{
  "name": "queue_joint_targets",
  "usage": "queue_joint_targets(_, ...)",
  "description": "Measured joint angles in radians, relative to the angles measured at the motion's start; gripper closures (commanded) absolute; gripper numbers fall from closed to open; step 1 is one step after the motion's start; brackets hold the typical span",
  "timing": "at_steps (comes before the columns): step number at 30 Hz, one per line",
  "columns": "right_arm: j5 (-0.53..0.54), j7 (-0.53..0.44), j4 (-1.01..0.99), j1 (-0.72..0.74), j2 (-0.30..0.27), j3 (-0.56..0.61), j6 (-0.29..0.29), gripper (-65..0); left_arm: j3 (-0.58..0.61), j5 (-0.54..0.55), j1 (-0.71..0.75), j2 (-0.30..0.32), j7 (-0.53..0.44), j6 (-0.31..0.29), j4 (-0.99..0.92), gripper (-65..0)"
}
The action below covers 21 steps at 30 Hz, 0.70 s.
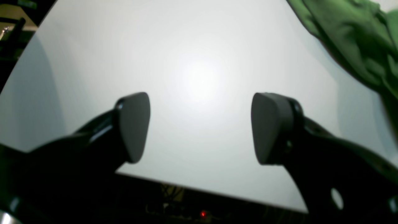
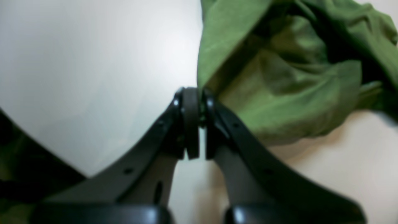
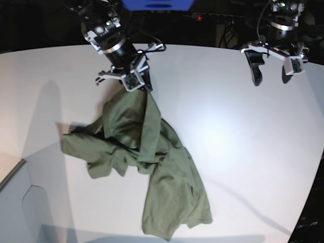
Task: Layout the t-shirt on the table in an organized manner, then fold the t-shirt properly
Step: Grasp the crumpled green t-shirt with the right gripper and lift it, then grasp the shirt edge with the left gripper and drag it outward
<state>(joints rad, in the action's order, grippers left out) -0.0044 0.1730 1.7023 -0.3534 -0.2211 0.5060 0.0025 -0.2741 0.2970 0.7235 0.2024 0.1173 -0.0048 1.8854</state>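
Note:
The olive-green t-shirt lies crumpled on the white table, with one part lifted toward the back left. My right gripper is shut on an edge of the t-shirt and holds it above the table, the fabric hanging from its closed fingertips. My left gripper is open and empty above bare table at the back right in the base view. A corner of the t-shirt shows at the upper right of the left wrist view.
A grey-white box corner stands at the front left. The table's curved far edge borders a dark background with cables. The table's right edge curves in at the front right.

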Motion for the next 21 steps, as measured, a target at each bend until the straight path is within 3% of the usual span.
queue_joint_targets(8, -0.003, -0.005, 0.13, -0.124, -0.028, 0.008, 0.0, 0.0, 0.001, 0.0, -0.058, 0.0, 0.003, 0.0, -0.08, -49.5)
queue_joint_targets(21, 0.0, -0.005, -0.057, -0.092, -0.026, 0.112, 0.0, 0.0, 0.066, 0.0, -0.129, 0.0, -0.001, 0.002, -0.09, -49.5)
